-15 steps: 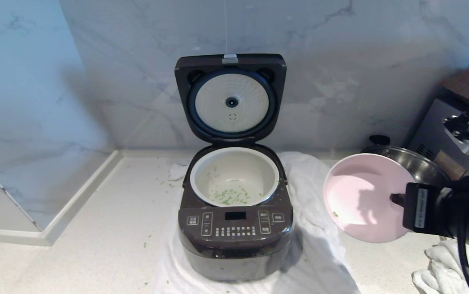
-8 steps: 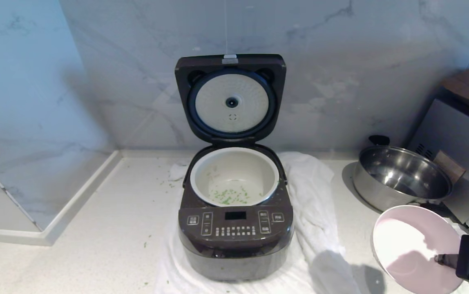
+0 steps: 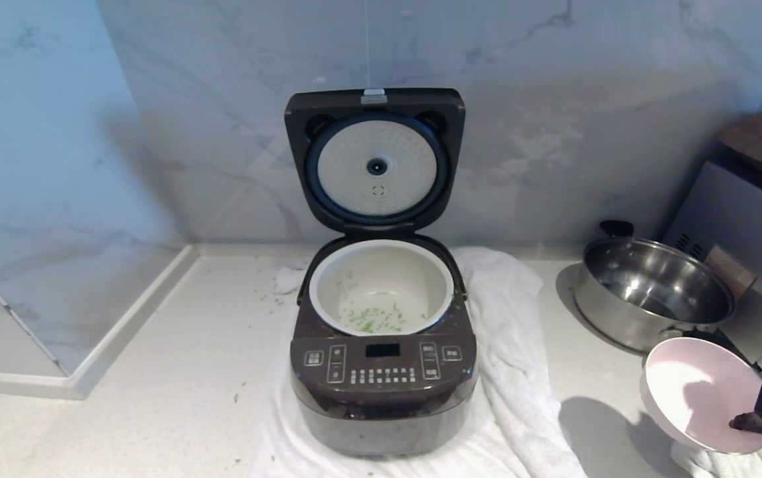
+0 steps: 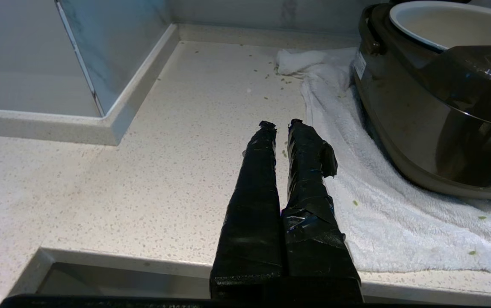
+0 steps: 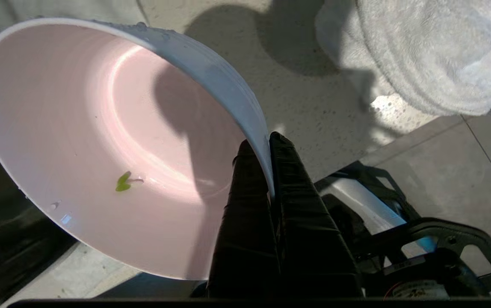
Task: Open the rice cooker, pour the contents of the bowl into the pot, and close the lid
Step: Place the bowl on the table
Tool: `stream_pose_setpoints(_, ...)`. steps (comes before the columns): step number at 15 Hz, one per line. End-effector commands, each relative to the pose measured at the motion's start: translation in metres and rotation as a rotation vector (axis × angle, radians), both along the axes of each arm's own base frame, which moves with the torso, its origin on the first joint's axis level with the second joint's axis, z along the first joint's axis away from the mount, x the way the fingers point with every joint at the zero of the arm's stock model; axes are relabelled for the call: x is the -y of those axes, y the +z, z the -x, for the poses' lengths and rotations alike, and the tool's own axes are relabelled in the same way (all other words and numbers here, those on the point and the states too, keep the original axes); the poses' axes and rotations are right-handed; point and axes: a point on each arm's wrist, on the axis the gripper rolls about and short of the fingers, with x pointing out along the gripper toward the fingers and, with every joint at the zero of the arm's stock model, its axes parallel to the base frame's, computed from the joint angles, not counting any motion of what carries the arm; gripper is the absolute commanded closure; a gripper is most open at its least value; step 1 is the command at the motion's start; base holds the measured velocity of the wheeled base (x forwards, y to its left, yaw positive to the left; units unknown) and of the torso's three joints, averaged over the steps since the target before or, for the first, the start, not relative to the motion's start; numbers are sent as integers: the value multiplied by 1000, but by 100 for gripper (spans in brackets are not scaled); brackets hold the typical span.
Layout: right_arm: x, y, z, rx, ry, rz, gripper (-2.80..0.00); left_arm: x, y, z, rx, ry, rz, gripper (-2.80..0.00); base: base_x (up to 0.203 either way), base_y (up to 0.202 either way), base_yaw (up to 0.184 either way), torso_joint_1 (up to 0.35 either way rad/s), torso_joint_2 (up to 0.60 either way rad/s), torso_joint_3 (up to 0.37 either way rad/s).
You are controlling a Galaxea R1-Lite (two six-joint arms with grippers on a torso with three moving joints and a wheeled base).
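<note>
Right tool (image 3: 743, 421) clamped on rim of tilted, near-empty bowl (image 3: 699, 392) above desk (image 3: 155, 372) edge, left tool (image 4: 282, 125) closed and idle, scallion bits (image 3: 374, 318) already in pot (image 3: 381, 287): next, park bowl, swing upright lid (image 3: 376, 159) down.

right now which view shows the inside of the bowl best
The right wrist view: the bowl fills it, tilted, nearly empty with one green bit, rim pinched by the right gripper. The head view shows it small at the edge; the left wrist view shows none of it.
</note>
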Motion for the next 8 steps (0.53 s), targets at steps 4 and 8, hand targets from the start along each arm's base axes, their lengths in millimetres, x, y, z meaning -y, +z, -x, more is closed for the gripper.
stream_pose_setpoints(4, 38, -78, -39, -187, 8, -100, 0, 0, 0, 0, -2, 0, 0, 0, 0, 0, 0, 0, 0, 0)
stream_pose_setpoints(8, 39, -114, -40, -224, 40, -100, 0, 0, 0, 0, -2, 0, 0, 0, 0, 0, 0, 0, 0, 0)
